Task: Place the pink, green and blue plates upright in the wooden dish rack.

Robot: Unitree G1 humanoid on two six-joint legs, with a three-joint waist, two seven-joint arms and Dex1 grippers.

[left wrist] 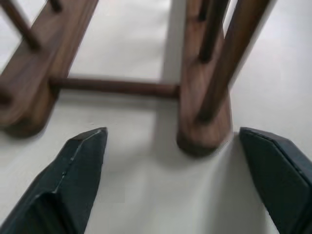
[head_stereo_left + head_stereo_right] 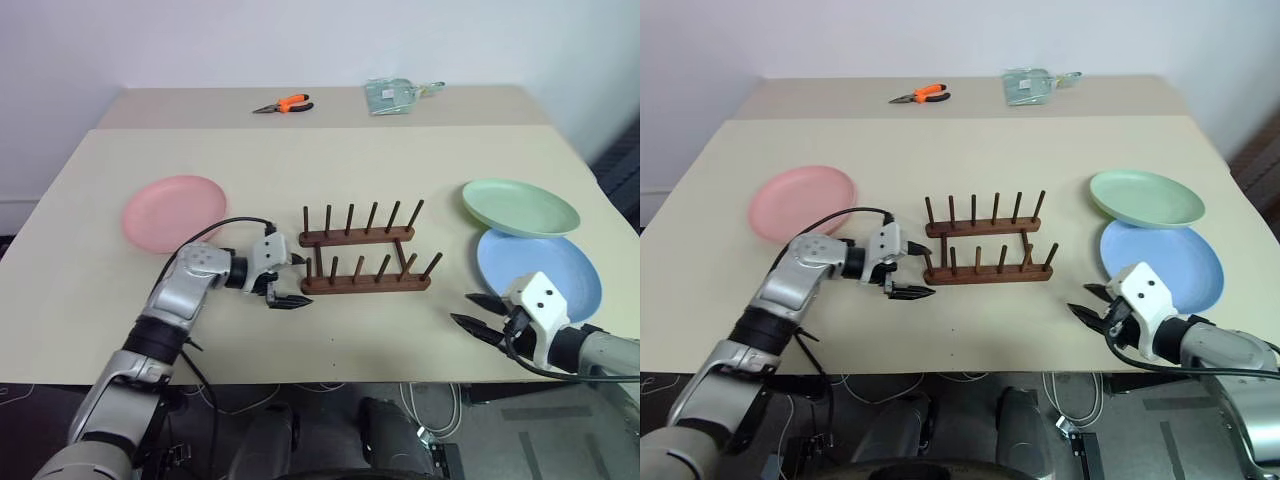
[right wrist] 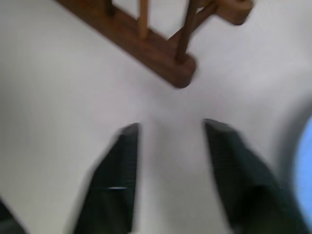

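Observation:
The wooden dish rack (image 2: 365, 255) stands empty at the table's middle. A pink plate (image 2: 175, 212) lies flat to its left. To its right lies the blue plate (image 2: 540, 265), and the green plate (image 2: 520, 207) just behind it overlaps its far rim. My left gripper (image 2: 292, 282) is open at the rack's left end, low over the table; the left wrist view shows the rack's near rail end (image 1: 202, 139) just ahead of the spread fingers (image 1: 83, 161). My right gripper (image 2: 478, 312) is by the blue plate's near-left rim, fingers apart with nothing between them.
On the farther table lie orange-handled pliers (image 2: 285, 104) and a clear plastic packet (image 2: 395, 96). The table's front edge (image 2: 330, 378) runs just below both grippers. Cables hang under the table.

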